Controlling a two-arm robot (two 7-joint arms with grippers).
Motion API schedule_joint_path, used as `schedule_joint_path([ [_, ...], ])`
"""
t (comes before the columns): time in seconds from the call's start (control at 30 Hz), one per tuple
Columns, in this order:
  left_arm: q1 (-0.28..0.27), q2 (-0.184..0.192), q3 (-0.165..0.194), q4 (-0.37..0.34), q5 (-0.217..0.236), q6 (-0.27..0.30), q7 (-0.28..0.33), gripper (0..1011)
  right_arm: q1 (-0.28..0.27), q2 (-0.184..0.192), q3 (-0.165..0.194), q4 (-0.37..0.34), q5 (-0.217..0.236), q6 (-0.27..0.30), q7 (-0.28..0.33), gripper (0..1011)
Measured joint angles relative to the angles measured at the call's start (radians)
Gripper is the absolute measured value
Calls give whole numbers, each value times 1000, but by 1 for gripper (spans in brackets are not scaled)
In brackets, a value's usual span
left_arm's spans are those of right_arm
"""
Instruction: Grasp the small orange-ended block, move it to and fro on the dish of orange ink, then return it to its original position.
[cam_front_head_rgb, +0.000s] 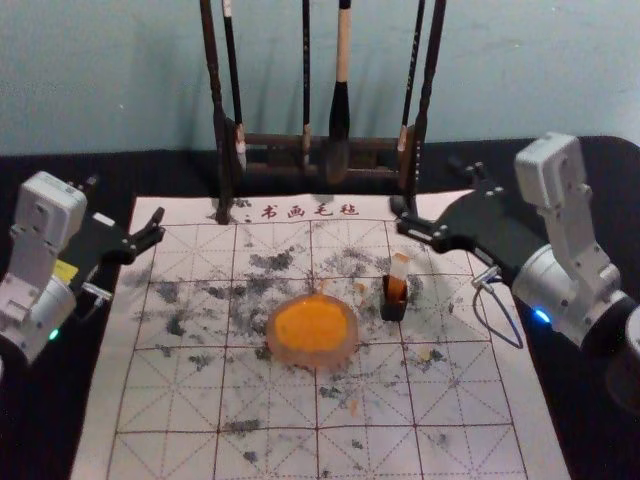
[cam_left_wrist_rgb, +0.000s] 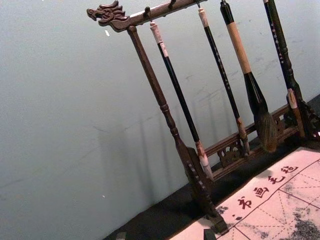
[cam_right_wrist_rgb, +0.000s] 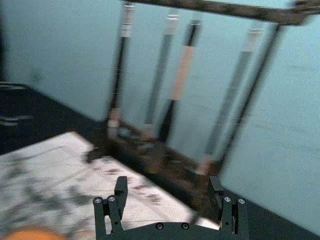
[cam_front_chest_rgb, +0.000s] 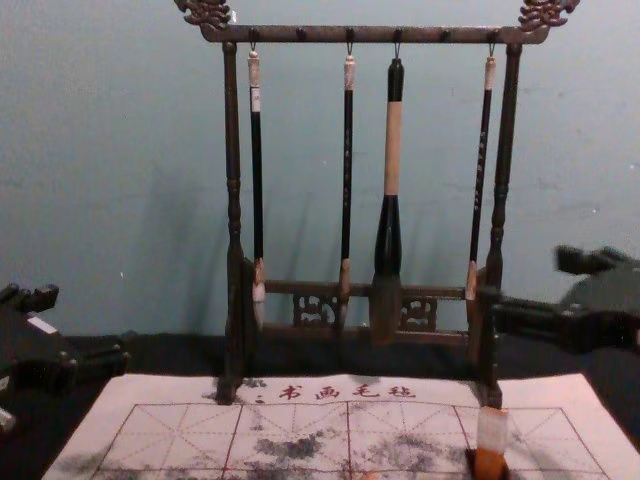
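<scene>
Over the mat's right back part, my right gripper (cam_front_head_rgb: 430, 190) is open and empty, behind and right of the block; the right wrist view shows the right gripper (cam_right_wrist_rgb: 168, 185) with its fingers wide apart. The small block (cam_front_head_rgb: 399, 268) stands in a small black holder (cam_front_head_rgb: 394, 306); in the chest view the block (cam_front_chest_rgb: 491, 432) has a pale top and an orange lower part. Left of it lies the round dish of orange ink (cam_front_head_rgb: 312, 330). My left gripper (cam_front_head_rgb: 128, 208) stays at the mat's left back edge; in the left wrist view the left gripper (cam_left_wrist_rgb: 165, 235) is open.
A dark wooden rack (cam_front_chest_rgb: 370, 35) with hanging brushes stands behind the mat, close to my right gripper. The white gridded mat (cam_front_head_rgb: 260, 400) has dark ink stains and lies on a black table (cam_front_head_rgb: 50, 400). A wall (cam_front_chest_rgb: 120, 180) rises behind the rack.
</scene>
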Motion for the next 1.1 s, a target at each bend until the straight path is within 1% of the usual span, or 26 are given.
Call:
schedule_joint_path([
  [0.07,0,0,0,0,0,0,0,1001,-14,-14,13,13,-27,-26,-45,1002],
  [0.1,0,0,0,0,0,0,0,1001,-25,-29,24,28,-46,-45,-81,1003],
  [0.13,0,0,0,0,0,0,0,1001,-25,-29,24,28,-46,-45,-81,1003],
  [0.17,0,0,0,0,0,0,0,1001,-37,-44,33,48,-62,-59,-114,1002],
  [0.23,0,0,0,0,0,0,0,1001,-47,-58,40,68,-75,-69,-140,1003],
  [0.3,0,0,0,0,0,0,0,1001,-62,-78,46,102,-87,-72,-163,1003],
  [0.4,0,0,0,0,0,0,0,1001,-74,-94,49,127,-93,-70,-169,1003],
  [0.6,0,0,0,0,0,0,0,1001,-85,-115,52,150,-103,-55,-170,1003],
  [1.1,0,0,0,0,0,0,0,1001,-84,-113,52,149,-102,-53,-169,1003],
])
